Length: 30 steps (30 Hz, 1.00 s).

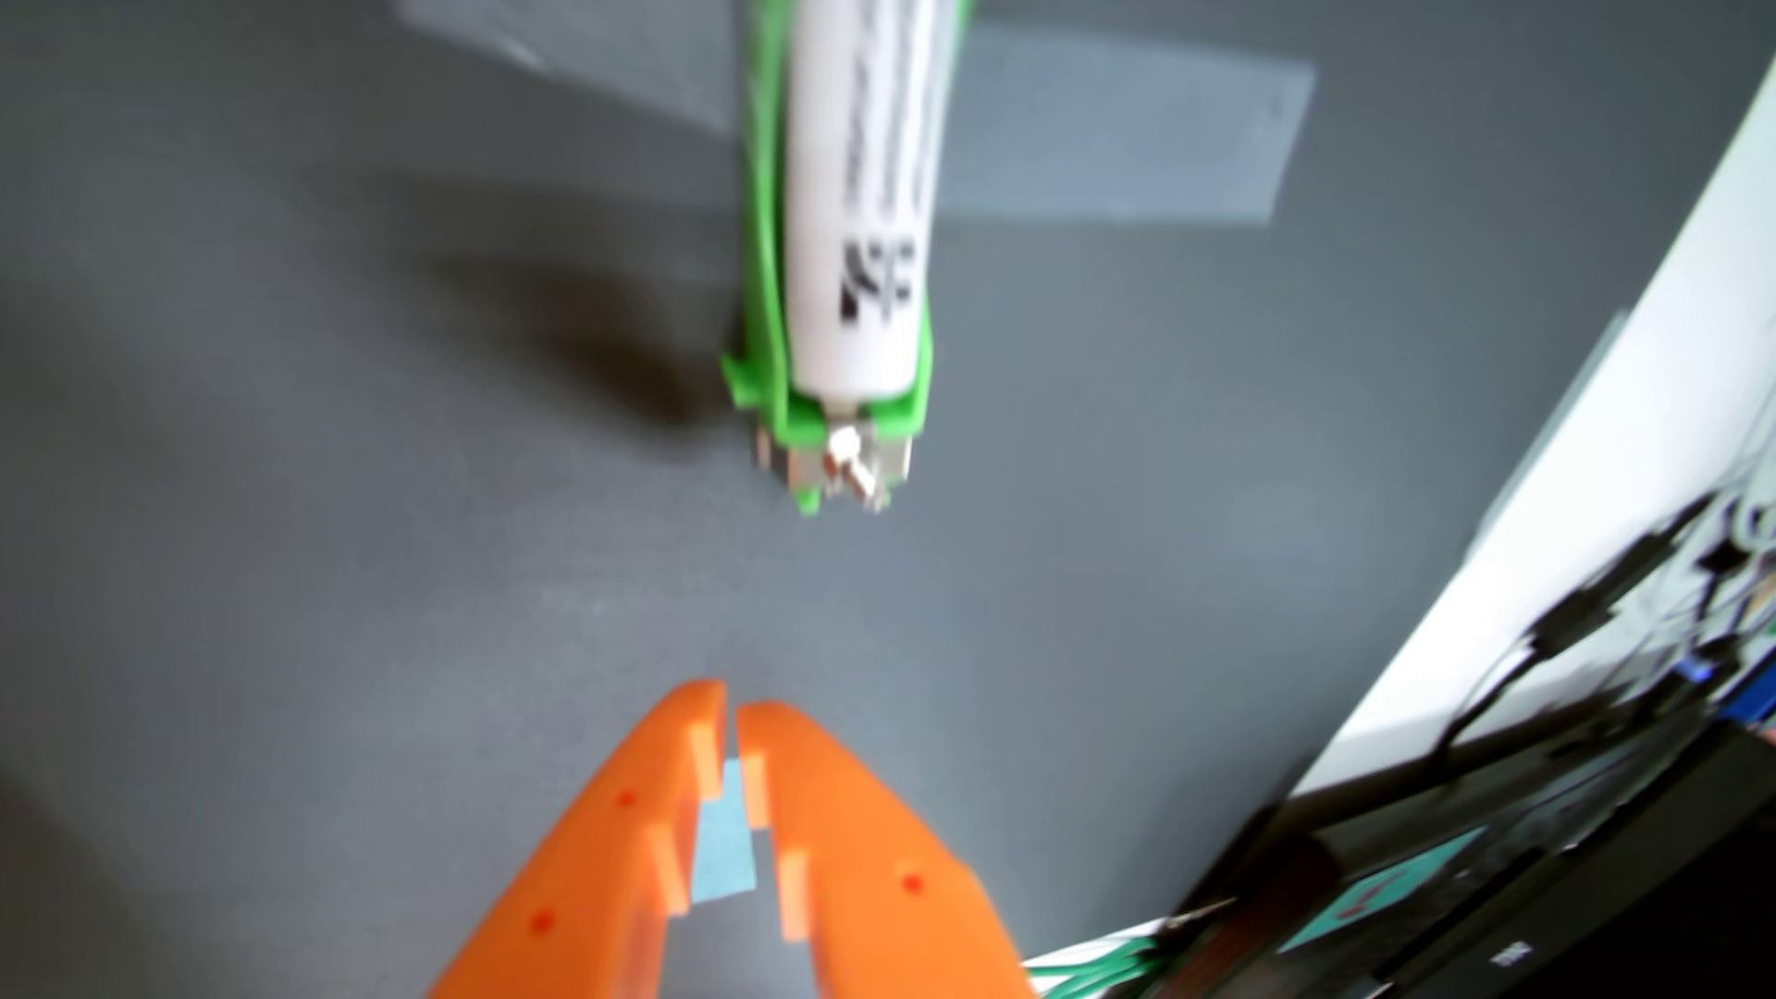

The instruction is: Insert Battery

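Note:
A white cylindrical battery [865, 192] with black print lies in a green holder [764, 288] at the top middle of the wrist view, on a grey mat. Metal contacts [846, 461] show at the holder's near end. My orange gripper [730, 711] enters from the bottom edge, well short of the holder and apart from it. Its fingertips stand almost together with only a thin slit between them, and nothing is held there. A strip of light blue tape [726, 855] shows in the gap lower down. The picture is blurred.
Clear tape [1124, 144] holds the holder to the grey mat [288, 480]. A white edge [1586, 461] runs diagonally on the right, with black cables and dark equipment [1538, 864] beyond it at the bottom right. Bare grey mat lies on the left.

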Motion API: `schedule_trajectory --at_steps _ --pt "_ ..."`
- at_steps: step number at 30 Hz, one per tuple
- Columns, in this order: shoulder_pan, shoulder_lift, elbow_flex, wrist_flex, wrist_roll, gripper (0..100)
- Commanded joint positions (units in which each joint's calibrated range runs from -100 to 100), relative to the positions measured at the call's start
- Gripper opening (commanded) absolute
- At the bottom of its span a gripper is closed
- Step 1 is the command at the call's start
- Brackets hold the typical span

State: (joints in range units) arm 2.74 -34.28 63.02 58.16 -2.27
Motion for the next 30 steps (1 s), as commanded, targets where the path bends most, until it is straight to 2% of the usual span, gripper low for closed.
schedule_trajectory --at_steps 1,11,24,30 --pt "5.76 -1.36 -0.21 -0.58 1.81 2" --pt "10.01 -1.53 1.32 -4.73 2.07 2" --pt "10.24 -1.70 1.50 -5.07 3.30 2" --pt "10.01 -9.20 5.10 -5.07 3.41 2"
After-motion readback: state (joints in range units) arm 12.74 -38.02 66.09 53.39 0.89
